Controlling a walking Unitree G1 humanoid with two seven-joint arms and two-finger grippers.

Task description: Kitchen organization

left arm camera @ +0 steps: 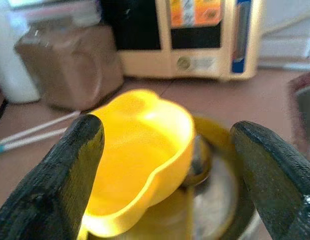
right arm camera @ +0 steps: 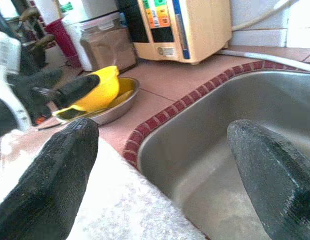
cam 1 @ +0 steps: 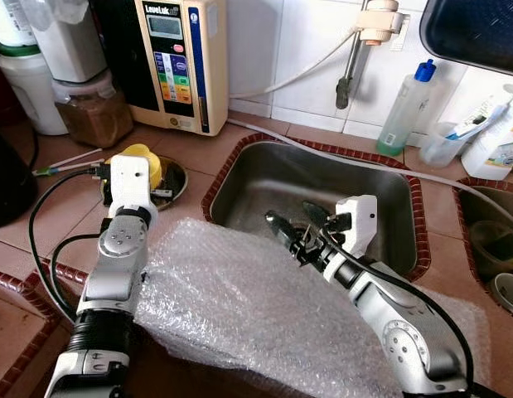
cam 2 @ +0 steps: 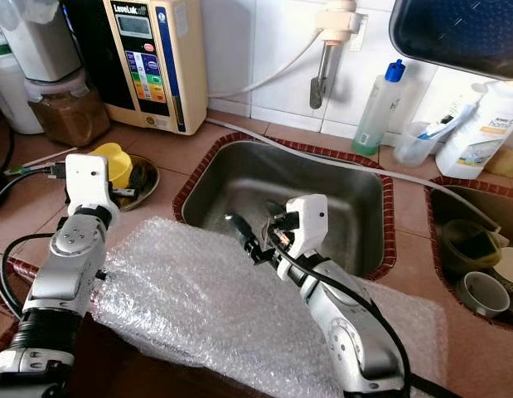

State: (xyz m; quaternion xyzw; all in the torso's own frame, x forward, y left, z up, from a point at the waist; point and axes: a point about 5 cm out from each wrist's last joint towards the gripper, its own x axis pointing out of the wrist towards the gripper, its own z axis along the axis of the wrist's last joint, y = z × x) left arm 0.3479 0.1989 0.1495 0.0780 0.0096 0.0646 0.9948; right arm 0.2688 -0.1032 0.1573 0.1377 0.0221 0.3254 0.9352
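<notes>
Left claw (left arm camera: 165, 165) wide open astride yellow bowl (left arm camera: 137, 155).

Home kitchen: steel sink (cam 1: 322, 186), tiled counter (cam 1: 198, 153)

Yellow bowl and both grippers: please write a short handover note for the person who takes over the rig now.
Left gripper: open, fingers on either side of the yellow bowl, not closed on it.
Right gripper: open, holding nothing, over the sink's near edge.
The yellow bowl sits tilted in a metal dish on the counter, left of the sink.
Bubble wrap lies across the counter's front edge.
Done: left gripper brought up to the bowl.
Left: probably close on it, lift, put it away.
</notes>
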